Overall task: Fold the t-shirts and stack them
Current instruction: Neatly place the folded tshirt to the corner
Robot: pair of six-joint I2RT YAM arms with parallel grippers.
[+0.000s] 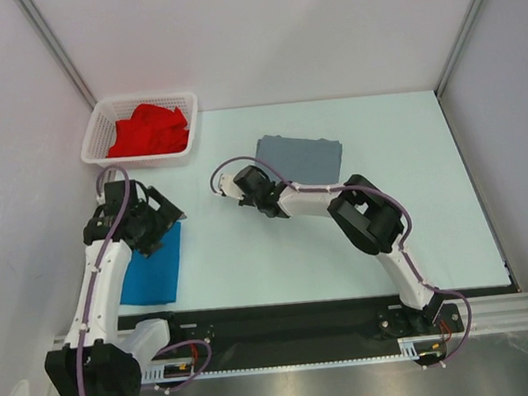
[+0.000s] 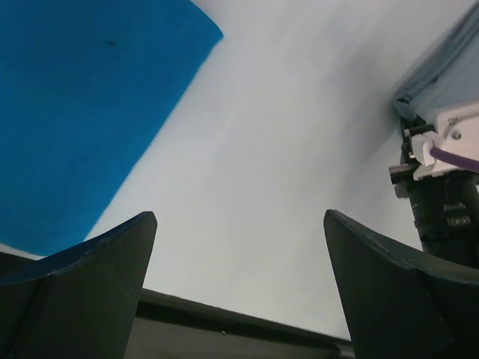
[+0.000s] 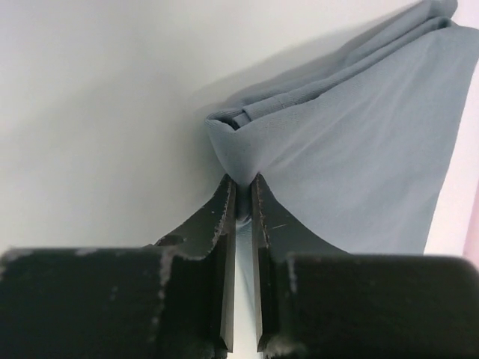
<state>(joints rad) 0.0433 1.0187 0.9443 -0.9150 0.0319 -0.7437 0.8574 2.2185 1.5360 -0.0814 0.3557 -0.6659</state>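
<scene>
On the pale table point(image 1: 279, 253), the right arm reaches leftward with its elbow bent. The right gripper point(image 3: 243, 196) is pinched narrowly on a corner of the folded slate-grey cloth t-shirt point(image 3: 352, 172), which lies mid-table. The left gripper point(image 2: 239, 224) gapes wide over the edge of the flat bright blue t-shirt point(image 1: 154, 274). A crumpled red t-shirt point(image 1: 150, 129) fills the white mesh basket point(image 1: 95, 139).

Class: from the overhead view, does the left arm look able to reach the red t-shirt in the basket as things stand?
Probably yes: the left gripper hangs open by the blue t-shirt; the open-topped basket holding the red t-shirt sits just beyond, nothing between.
</scene>
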